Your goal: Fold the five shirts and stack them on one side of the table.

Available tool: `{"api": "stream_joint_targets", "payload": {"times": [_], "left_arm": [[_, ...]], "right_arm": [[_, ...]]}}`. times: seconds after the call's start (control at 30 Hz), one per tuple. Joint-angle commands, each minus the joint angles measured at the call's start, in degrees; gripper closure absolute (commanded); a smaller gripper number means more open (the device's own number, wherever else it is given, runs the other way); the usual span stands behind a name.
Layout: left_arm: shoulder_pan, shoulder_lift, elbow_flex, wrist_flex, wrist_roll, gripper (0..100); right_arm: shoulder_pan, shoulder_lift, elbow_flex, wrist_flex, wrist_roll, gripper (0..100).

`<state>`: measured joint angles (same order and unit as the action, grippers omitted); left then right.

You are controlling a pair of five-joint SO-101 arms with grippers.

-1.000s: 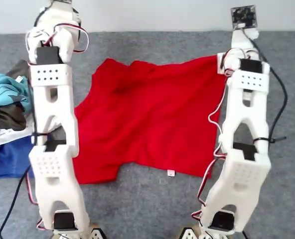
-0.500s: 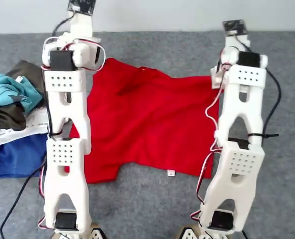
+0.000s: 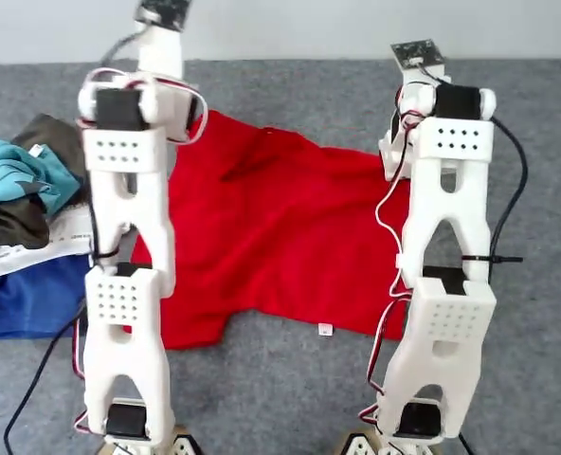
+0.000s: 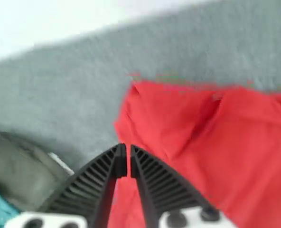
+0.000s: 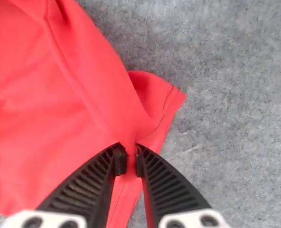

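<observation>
I've got the left gripper shut but empty above the red shirt and the right gripper pinched tight on it, toward the far edge of the table.

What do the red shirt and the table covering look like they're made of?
The red shirt looks like thin matte cotton-type knit: soft creases, stitched hems. The table covering seems grey felt or short-pile carpet: fuzzy, mottled surface.

No text, number or sign can be read anywhere. A small white label is seen at the near hem of the red shirt, but anything printed on it is too small to be made out.
</observation>
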<state>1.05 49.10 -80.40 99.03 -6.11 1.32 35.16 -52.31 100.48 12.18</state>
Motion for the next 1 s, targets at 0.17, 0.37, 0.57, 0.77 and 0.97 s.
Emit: {"api": "stream_joint_targets", "payload": {"times": [0.17, 0.37, 0.57, 0.77, 0.97], "left_arm": [[0.3, 5.5, 7.3, -8.3, 4.5, 87], [0.4, 12.0, 7.3, -11.7, 4.6, 87], [1.4, 15.1, 7.3, -12.2, 4.7, 87], [5.5, 15.6, 7.3, -10.7, 4.7, 87], [4.9, 16.7, 8.0, -11.3, 4.6, 87]], "right_arm": [[0.4, -3.6, 0.0, 2.2, -0.4, 99.0], [0.3, -3.6, 3.3, 2.2, -0.4, 99.0], [0.3, -3.6, 5.1, 2.2, -0.8, 99.0], [0.4, -3.6, 5.1, 2.2, -0.8, 99.0], [0.7, -3.7, 5.1, 2.2, -0.8, 99.0]]}}
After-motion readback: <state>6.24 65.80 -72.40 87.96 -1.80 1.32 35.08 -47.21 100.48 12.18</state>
